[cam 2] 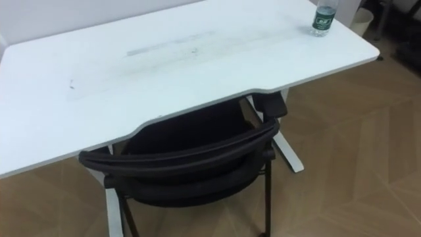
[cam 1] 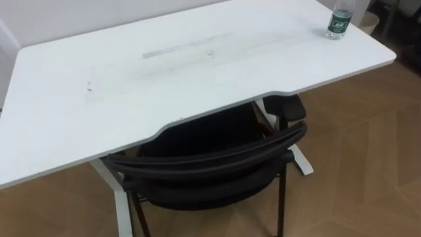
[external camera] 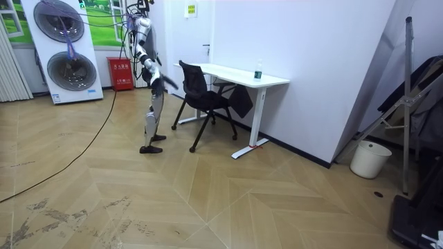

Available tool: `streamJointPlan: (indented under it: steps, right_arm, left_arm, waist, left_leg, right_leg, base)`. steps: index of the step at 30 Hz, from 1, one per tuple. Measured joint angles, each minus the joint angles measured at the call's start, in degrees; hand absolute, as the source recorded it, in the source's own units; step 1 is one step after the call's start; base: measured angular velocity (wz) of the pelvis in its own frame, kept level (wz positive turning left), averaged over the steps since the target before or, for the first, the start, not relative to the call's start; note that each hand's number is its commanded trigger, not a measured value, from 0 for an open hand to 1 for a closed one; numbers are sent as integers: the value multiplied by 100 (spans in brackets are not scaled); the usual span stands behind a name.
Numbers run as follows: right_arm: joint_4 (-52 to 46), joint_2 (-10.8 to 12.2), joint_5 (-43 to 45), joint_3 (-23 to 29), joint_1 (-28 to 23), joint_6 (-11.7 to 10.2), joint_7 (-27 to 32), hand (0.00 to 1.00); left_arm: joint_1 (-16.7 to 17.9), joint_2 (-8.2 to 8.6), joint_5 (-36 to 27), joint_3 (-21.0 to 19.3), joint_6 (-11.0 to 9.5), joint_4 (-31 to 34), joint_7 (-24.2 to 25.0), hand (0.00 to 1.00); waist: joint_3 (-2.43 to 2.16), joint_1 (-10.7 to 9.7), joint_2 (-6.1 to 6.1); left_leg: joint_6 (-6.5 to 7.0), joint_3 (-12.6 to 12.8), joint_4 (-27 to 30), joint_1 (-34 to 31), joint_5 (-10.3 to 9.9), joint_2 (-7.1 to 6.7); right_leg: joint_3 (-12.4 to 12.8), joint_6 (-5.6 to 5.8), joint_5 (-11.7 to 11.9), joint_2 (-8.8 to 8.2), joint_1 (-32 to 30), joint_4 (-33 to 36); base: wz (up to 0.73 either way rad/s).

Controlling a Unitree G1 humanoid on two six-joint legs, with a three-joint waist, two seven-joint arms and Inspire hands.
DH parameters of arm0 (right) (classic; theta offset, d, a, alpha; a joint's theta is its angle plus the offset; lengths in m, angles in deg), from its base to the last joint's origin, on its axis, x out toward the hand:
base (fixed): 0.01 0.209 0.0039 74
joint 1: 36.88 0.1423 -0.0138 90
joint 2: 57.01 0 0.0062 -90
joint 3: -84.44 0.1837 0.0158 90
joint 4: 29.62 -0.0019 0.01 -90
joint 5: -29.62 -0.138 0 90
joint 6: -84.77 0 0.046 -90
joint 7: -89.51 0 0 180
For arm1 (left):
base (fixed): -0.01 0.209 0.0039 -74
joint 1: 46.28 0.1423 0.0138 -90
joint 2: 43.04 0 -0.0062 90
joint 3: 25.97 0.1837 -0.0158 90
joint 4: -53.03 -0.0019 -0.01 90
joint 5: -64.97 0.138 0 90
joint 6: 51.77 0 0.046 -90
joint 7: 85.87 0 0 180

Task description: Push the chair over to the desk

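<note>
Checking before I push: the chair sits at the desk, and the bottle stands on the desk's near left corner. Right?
Not quite. The bottle stands on the far right corner of the desk, not the near left, as the left eye view shows. The chair does sit at the desk.

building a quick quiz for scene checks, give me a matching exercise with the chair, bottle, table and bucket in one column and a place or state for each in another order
Things:
1. chair
2. bottle
3. table
4. bucket

Places or states:
a. standing alone, far off at the room view's right
b. white top with faint grey smudges
c. seat partly under the table, backrest sticking out in front
d. upright near the table's far right corner

Pairs: 1-c; 2-d; 3-b; 4-a
</note>
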Motion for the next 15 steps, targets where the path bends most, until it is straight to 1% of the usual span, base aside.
streamJointPlan:
  steps: [1, 2, 3, 4, 5, 6, 7, 8, 9, 11, 12, 13, 14, 15]
  right_arm:
    - [374, 98, -192, -137, 15, 49, -233, 0]
    - [668, 188, -296, -211, 18, 104, -437, 0]
    - [834, 211, -345, -257, 29, 106, -536, 0]
    - [1217, 214, -418, -382, 45, 113, -739, 0]
    - [1571, 231, -497, -508, 75, 121, -958, 0]
    - [1964, 239, -498, -686, 143, 142, -1196, 0]
    - [2120, 249, -498, -784, 154, 170, -1328, 0]
    - [2304, 273, -487, -932, 194, 232, -1604, 0]
    - [2374, 277, -493, -1020, 205, 257, -1728, 0]
    - [2666, 356, -488, -1327, 323, 269, -2173, 0]
    - [2730, 386, -489, -1388, 368, 280, -2259, 0]
    - [2789, 445, -490, -1485, 428, 353, -2431, 0]
    - [2853, 507, -500, -1552, 484, 377, -2602, 0]
    - [2930, 518, -497, -1626, 548, 377, -2679, 0]
  left_arm:
    - [49, 108, -212, 158, 43, -365, 228, 0]
    - [70, 169, -349, 291, 89, -719, 463, 0]
    - [61, 180, -368, 351, 91, -930, 571, 0]
    - [79, 181, -438, 469, 97, -1349, 792, 0]
    - [101, 199, -484, 563, 125, -1612, 1020, 0]
    - [91, 210, -483, 689, 127, -1860, 1210, 0]
    - [80, 228, -485, 721, 131, -2016, 1310, 0]
    - [64, 262, -497, 844, 172, -2317, 1488, 0]
    - [67, 281, -532, 934, 200, -2438, 1573, 0]
    - [-9, 311, -598, 1318, 332, -2890, 1896, 0]
    - [-55, 312, -598, 1390, 371, -2990, 1968, 0]
    - [-105, 319, -577, 1497, 435, -3150, 2116, 0]
    - [-150, 322, -570, 1581, 506, -3246, 2250, 0]
    - [-165, 333, -563, 1598, 534, -3266, 2298, 0]
  waist:
    - [3, -19, -8]
    - [1, -19, -23]
    - [0, -31, -28]
    - [13, -34, -26]
    - [20, -43, -47]
    - [15, -59, -97]
    - [15, -59, -107]
    - [12, -65, -113]
    - [13, -66, -113]
    - [16, -88, -112]
    - [15, -89, -113]
    - [16, -92, -109]
    - [17, -99, -104]
    - [17, -108, -101]
  left_leg:
    - [0, -2, 1, -4, 0, -1]
    - [3, -8, 0, 3, -3, 5]
    - [3, -8, -4, 14, -3, 8]
    - [3, -8, -12, 31, -3, 13]
    - [4, -19, -4, 32, -5, 8]
    - [2, -30, -6, 32, -7, 0]
    - [0, -32, -9, 35, -8, 1]
    - [0, -15, -3, 43, -20, 0]
    - [1, -7, -1, 47, -29, 2]
    - [4, 8, 16, 42, -51, 3]
    - [3, 11, 17, 43, -56, 3]
    - [2, 26, 16, 48, -61, 9]
    - [0, 40, 17, 54, -66, 13]
    - [0, 46, 17, 58, -67, 14]
  right_leg:
    - [-1, 4, -16, -7, -12, -3]
    - [-2, 11, -47, -16, -15, 8]
    - [-1, 11, -49, -18, -11, 8]
    - [0, 11, -50, -22, 4, 7]
    - [-17, 11, -52, -26, 11, 4]
    - [-21, 9, -64, -31, 11, 9]
    - [-18, 10, -69, -32, 12, 11]
    - [-23, 11, -70, -36, 17, 12]
    - [-10, 12, -71, -37, 18, 12]
    - [30, 19, -75, -35, 14, 9]
    - [27, 20, -76, -36, 14, 7]
    - [30, 21, -77, -35, 14, 2]
    - [33, 21, -76, -35, 16, 2]
    - [40, 20, -76, -34, 18, 3]
  base:
    - [0]
    - [0]
    - [0]
    - [0]
    - [3]
    - [4]
    - [0]
    - [-4]
    - [-7]
    - [-5]
    - [-3]
    - [-5]
    - [-5]
    - [-5]
